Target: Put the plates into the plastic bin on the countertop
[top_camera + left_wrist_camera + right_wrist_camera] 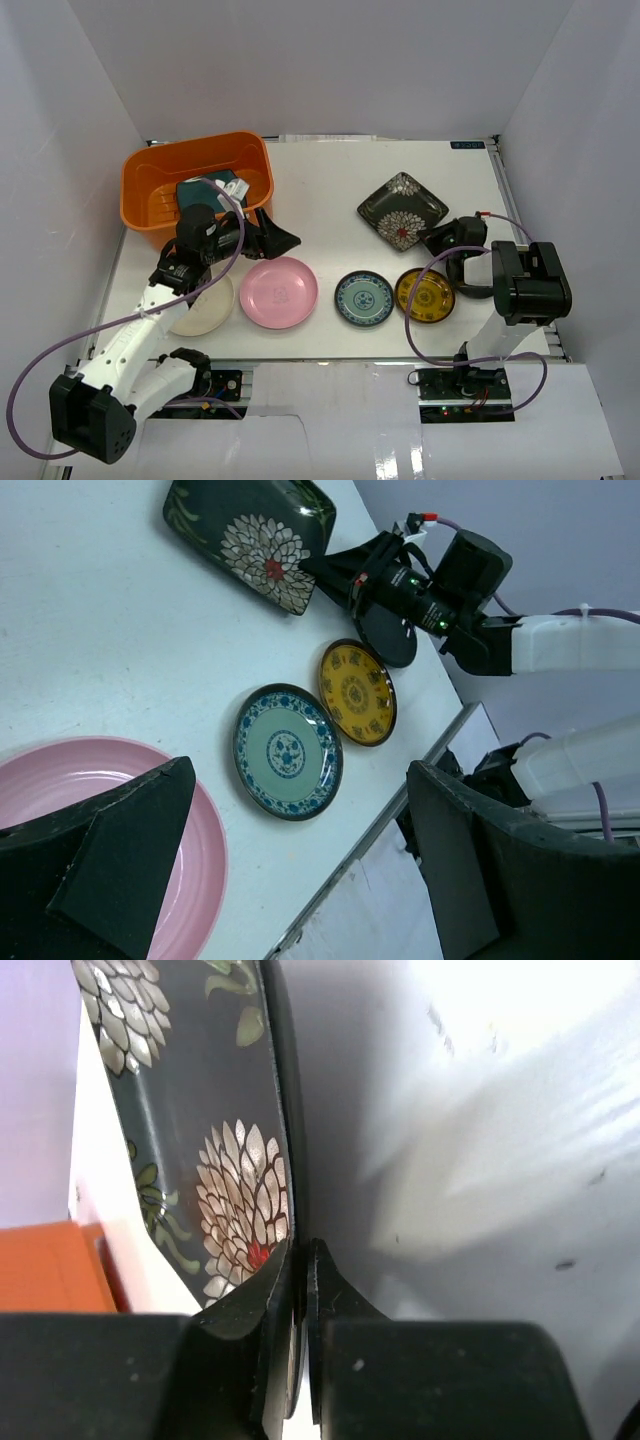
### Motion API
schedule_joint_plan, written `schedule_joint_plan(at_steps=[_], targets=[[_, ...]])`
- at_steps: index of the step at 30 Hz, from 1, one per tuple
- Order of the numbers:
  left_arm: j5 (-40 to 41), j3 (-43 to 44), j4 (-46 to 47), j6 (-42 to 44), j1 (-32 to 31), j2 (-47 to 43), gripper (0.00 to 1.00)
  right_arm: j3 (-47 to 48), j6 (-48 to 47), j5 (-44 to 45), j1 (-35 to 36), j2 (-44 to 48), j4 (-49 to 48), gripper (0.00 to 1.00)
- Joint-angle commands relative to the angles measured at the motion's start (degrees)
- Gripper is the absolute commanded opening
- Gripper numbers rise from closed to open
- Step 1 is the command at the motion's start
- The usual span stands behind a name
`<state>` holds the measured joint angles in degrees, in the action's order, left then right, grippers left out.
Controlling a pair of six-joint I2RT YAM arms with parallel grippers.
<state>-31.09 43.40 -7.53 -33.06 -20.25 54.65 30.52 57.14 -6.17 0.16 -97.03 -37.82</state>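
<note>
I see my right end effector [301, 1252] clenched on the rim of the glossy black square plate [200, 1110], white-flowered, centre-right on the bench [330, 180]. My left end effector [277, 232] hangs released by the pink plate [278, 292].

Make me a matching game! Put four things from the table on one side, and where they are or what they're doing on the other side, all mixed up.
Things
1. pink plate
2. teal plate
3. flowered black plate
4. left hand

Places or states
A. pinched at its edge by the right hand
B. open, holding nothing
C. inside the orange bin
D. on the table, between the cream plate and the blue-patterned plate

Right pairs: 1-D, 2-C, 3-A, 4-B.
</note>
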Motion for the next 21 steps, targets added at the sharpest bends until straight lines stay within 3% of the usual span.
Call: schedule_joint_plan(at_steps=[1, 8, 14, 21], targets=[[-3.62, 0.9, 0.06, 0.45, -0.32, -1.74, 0.98, -4.5, 3.76, -3.58, 0.45, -0.27, -12.52, 0.08], [-7.93, 5.64, 0.23, -0.43, -0.67, 5.63, 0.98, -3.02, 2.72, -17.25, -1.57, 14.12, -17.2, 0.08], [-5.48, 10.3, 1.28, -0.43, -2.42, 12.83, 0.96, -1.95, -2.03, -30.89, -1.48, 24.06, -8.33, 0.08], [-1.09, 18.12, 2.96, 0.62, -9.62, 23.63, 0.94, -0.47, -6.78, -38.73, -0.25, 31.81, 0.03, 0.08]])
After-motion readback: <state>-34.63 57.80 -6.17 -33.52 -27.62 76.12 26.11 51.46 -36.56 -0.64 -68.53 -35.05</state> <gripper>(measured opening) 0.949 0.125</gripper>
